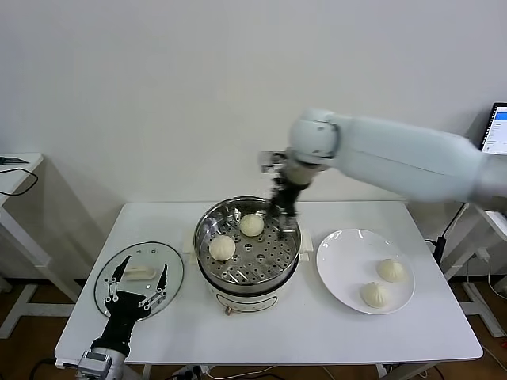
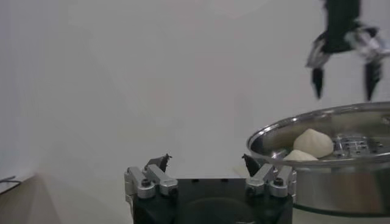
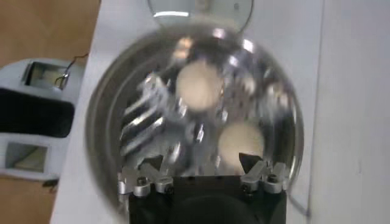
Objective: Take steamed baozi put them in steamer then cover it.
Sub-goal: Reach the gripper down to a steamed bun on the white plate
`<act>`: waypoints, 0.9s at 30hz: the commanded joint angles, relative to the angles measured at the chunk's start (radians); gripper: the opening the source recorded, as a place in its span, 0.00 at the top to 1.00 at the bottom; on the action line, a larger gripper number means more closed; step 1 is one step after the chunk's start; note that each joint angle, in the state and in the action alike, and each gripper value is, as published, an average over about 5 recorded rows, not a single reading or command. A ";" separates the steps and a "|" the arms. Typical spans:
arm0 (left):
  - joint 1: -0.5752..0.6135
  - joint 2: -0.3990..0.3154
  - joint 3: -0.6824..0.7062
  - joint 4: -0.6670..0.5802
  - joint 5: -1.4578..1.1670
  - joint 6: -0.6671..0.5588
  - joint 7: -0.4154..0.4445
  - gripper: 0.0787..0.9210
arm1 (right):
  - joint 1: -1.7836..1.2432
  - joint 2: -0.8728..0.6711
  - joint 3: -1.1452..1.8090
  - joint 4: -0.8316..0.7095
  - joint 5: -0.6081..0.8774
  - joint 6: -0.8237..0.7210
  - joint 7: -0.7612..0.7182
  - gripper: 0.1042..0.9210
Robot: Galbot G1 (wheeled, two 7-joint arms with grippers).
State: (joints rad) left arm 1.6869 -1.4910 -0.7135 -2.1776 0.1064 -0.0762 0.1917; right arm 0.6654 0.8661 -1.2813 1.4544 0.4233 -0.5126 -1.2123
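Steamer [image 1: 247, 261] beneath empty, wide-open right claw [image 1: 283, 212]

Right claw [image 1: 283, 212] hangs open, arm reaching across — left claw [image 1: 140, 283] waits raised, open.

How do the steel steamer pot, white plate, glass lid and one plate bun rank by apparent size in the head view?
1. Shiny steel steamer pot
2. Flat white round plate
3. Clear glass lid, close to the plate
4. Creamy-white bun
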 commanded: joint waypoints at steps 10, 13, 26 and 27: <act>0.008 -0.011 0.017 -0.009 0.021 -0.003 -0.005 0.12 | -0.432 -0.402 0.274 0.032 -0.433 0.233 -0.108 0.12; 0.003 -0.011 0.016 -0.006 0.020 -0.001 -0.005 0.12 | -0.526 -0.392 0.340 -0.001 -0.476 0.244 -0.102 0.12; -0.017 -0.013 0.018 0.019 0.020 0.000 -0.006 0.12 | -0.638 -0.334 0.400 -0.076 -0.508 0.252 -0.082 0.12; -0.018 -0.013 0.018 0.020 0.020 0.000 -0.006 0.12 | -0.645 -0.328 0.404 -0.082 -0.509 0.252 -0.081 0.12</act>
State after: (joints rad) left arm 1.6706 -1.5045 -0.6964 -2.1625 0.1248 -0.0770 0.1855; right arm 0.1208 0.5520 -0.9358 1.4003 -0.0314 -0.2822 -1.2902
